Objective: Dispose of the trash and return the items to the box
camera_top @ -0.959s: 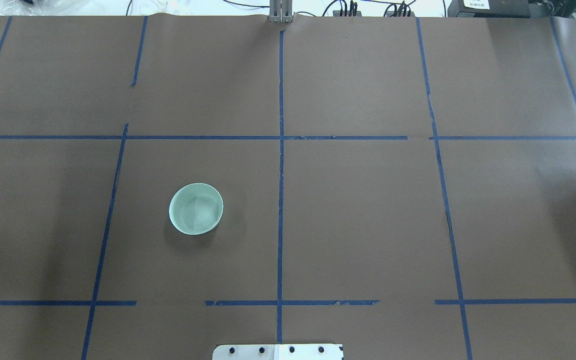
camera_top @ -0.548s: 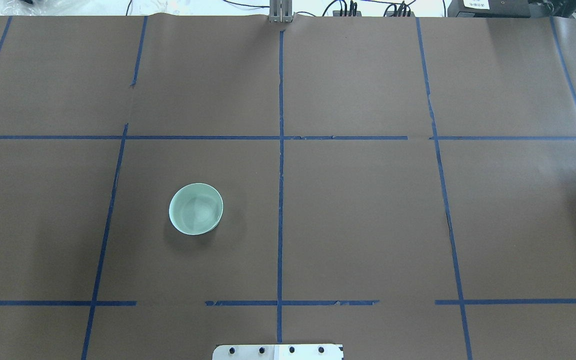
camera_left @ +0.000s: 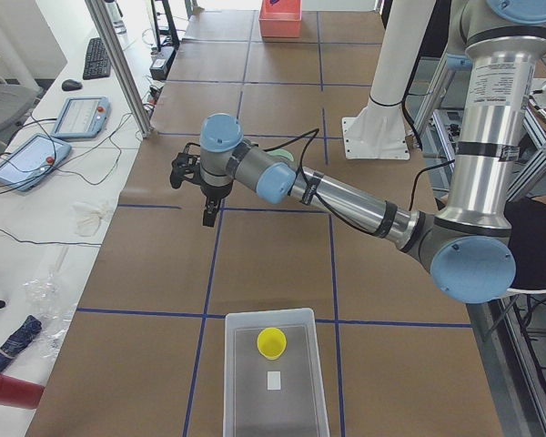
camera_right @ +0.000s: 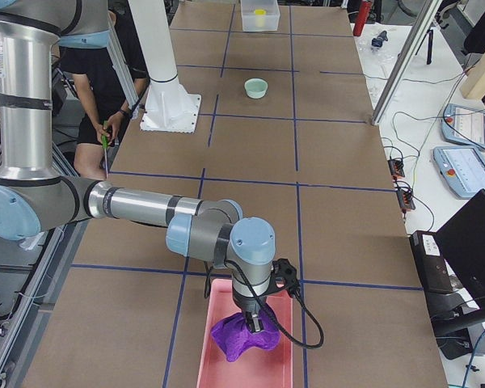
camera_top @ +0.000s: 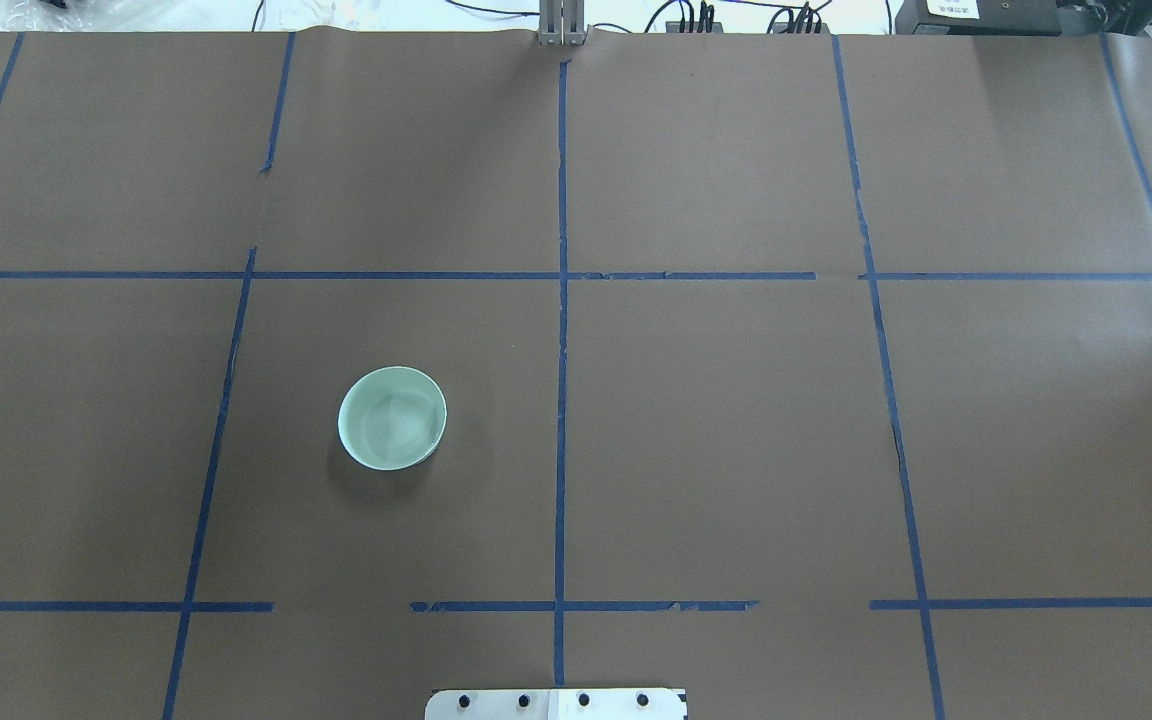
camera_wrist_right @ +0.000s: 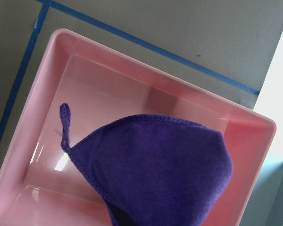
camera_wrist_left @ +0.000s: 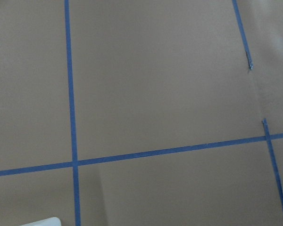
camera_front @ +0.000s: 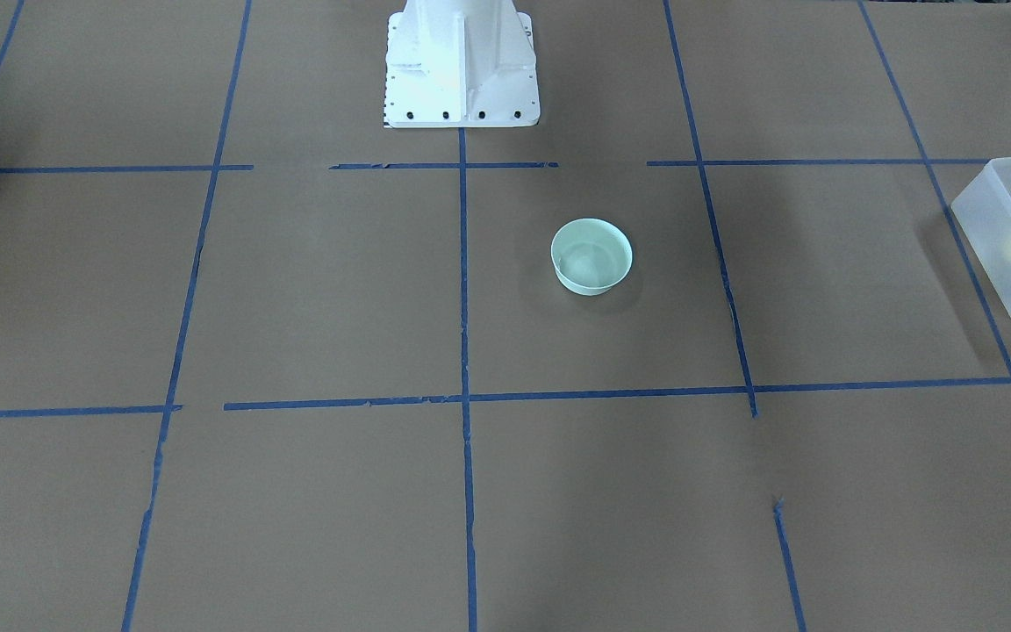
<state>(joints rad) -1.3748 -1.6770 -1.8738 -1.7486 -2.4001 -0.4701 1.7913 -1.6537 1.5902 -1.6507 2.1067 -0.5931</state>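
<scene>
The mint-green bowl (camera_top: pixel 392 418) stands upright and empty on the brown table, left of the centre line; it also shows in the front view (camera_front: pixel 591 255) and the right side view (camera_right: pixel 256 87). The yellow cup (camera_left: pixel 272 342) sits inside the frosted box (camera_left: pixel 237 364) at the table's left end, which also shows in the front view (camera_front: pixel 993 215). My left gripper (camera_left: pixel 208 217) hangs in the air between bowl and box; I cannot tell whether it is open. My right gripper (camera_right: pixel 255 323) holds a purple cloth (camera_wrist_right: pixel 155 165) over a pink tray (camera_wrist_right: pixel 146 80); its jaws are nearly closed.
The white robot base (camera_front: pixel 462 70) stands at the table's near edge in the overhead view (camera_top: pixel 556 703). Blue tape lines grid the brown paper. The pink tray (camera_right: pixel 218 323) lies at the table's right end. Operator tablets and cables lie beyond the far edge.
</scene>
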